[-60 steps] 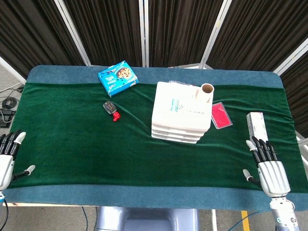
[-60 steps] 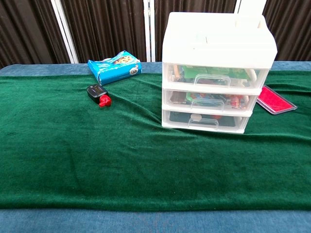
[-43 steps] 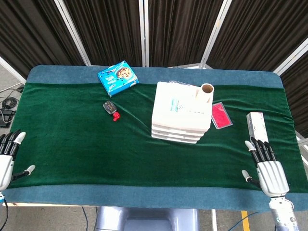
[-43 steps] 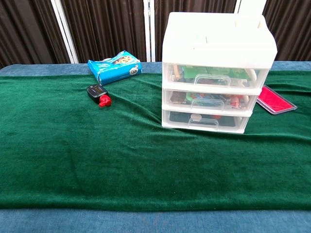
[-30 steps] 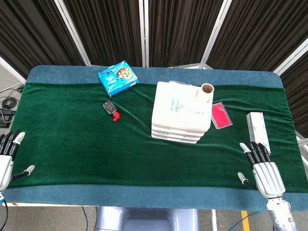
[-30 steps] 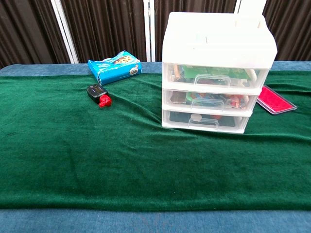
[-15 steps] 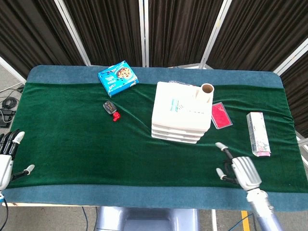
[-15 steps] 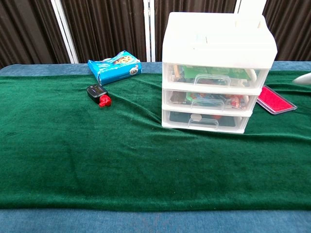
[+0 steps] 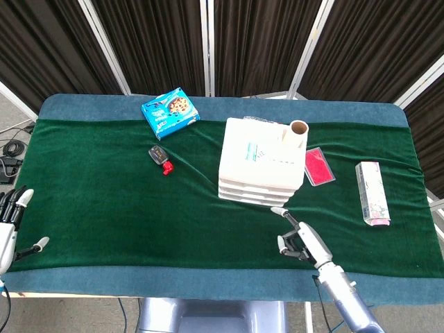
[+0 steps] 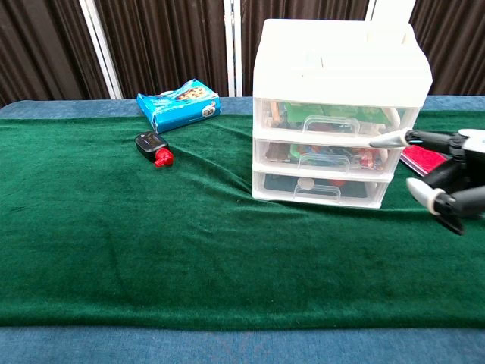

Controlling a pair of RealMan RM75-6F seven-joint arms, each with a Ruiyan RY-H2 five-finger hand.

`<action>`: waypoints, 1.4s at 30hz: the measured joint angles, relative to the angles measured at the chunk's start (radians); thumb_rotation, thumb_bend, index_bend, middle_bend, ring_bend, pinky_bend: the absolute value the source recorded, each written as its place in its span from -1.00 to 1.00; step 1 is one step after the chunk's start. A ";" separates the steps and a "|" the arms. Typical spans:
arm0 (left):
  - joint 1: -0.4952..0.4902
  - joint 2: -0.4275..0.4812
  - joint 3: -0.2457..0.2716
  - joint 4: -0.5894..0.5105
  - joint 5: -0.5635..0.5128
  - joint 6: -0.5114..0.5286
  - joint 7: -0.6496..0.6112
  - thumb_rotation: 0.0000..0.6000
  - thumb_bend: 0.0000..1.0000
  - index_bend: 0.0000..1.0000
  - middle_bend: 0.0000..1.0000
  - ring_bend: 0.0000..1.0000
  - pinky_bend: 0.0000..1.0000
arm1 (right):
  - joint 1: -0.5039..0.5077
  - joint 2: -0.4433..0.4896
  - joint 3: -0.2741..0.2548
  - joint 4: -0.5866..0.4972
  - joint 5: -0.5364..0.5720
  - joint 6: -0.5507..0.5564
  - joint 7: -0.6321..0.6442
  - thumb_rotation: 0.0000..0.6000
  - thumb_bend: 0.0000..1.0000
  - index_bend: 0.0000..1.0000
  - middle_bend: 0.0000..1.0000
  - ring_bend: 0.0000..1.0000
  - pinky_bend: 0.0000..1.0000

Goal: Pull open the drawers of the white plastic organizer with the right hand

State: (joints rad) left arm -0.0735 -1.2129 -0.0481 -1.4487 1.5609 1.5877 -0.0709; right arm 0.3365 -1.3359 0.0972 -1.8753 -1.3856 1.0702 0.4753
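Dark curtains hung behind your bench (image 9: 104, 208), which was covered with green cloth, and the white plastic organizer (image 9: 260, 168) stood right of its middle with all three drawers (image 10: 326, 155) pushed in. Your right hand (image 9: 300, 239) hovered just in front of the organizer's near right corner, fingers (image 10: 394, 139) partly closed and grasping nothing, not touching it. Your left hand (image 9: 8, 225) rested at the far left edge, fingers released.

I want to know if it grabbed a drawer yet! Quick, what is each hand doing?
Left hand: open, holding nothing, at the table's edge.
Right hand: partly closed, fingers curled, holding nothing, near the white organizer but not touching it.
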 measured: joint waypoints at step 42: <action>0.005 0.026 -0.013 -0.002 -0.012 0.009 -0.072 1.00 -0.84 -1.00 -1.00 -1.00 -1.00 | 0.076 -0.393 0.117 0.206 0.147 0.014 0.022 1.00 0.11 -1.00 0.80 0.81 0.53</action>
State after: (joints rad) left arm -0.0682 -1.1867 -0.0612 -1.4502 1.5492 1.5969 -0.1429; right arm 0.4124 -1.7292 0.2137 -1.6693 -1.2386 1.0846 0.4969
